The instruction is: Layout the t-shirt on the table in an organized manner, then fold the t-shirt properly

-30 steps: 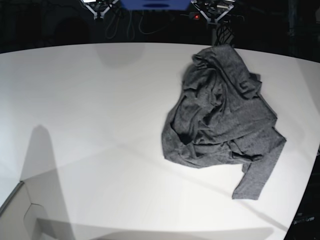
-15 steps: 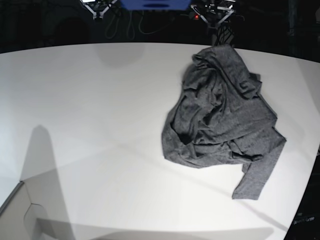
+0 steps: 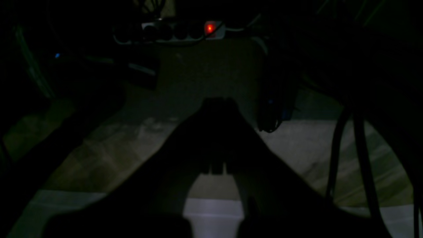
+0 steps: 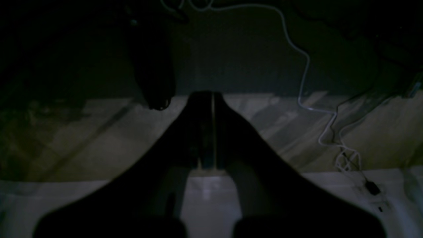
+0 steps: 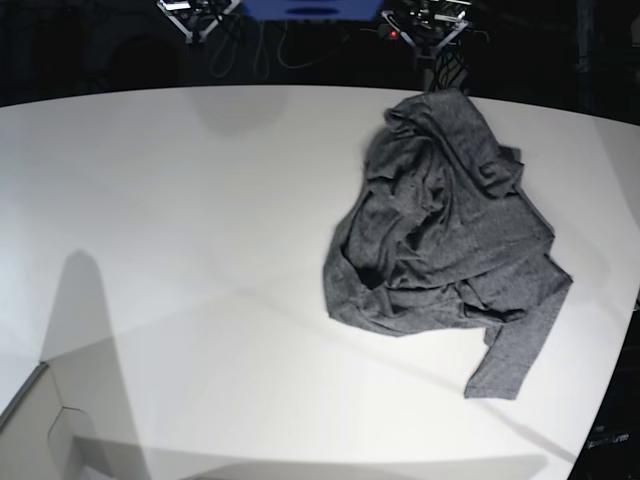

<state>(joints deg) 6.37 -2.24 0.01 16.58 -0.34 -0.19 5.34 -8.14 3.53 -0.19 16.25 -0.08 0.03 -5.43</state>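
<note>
The dark grey t-shirt (image 5: 440, 225) lies crumpled in a heap on the right half of the white table (image 5: 180, 220), one long sleeve (image 5: 515, 350) trailing toward the near right edge. Both arms sit beyond the far edge, well away from the shirt. In the dim left wrist view, my left gripper (image 3: 216, 102) is a dark silhouette with its fingers pressed together and nothing between them. My right gripper (image 4: 213, 96) looks the same in the right wrist view, shut and empty, with only a thin slit between the fingers. Neither wrist view shows the shirt.
A power strip with a red light (image 3: 209, 28) and a white cable (image 4: 307, 66) lie beyond the far edge. A blue object (image 5: 310, 8) sits at the top middle. A pale box corner (image 5: 40, 420) pokes in at the bottom left. The table's curved edge (image 5: 625, 330) runs close to the sleeve.
The arm parts at the top edge of the base view have shifted very slightly. The shirt has not moved.
</note>
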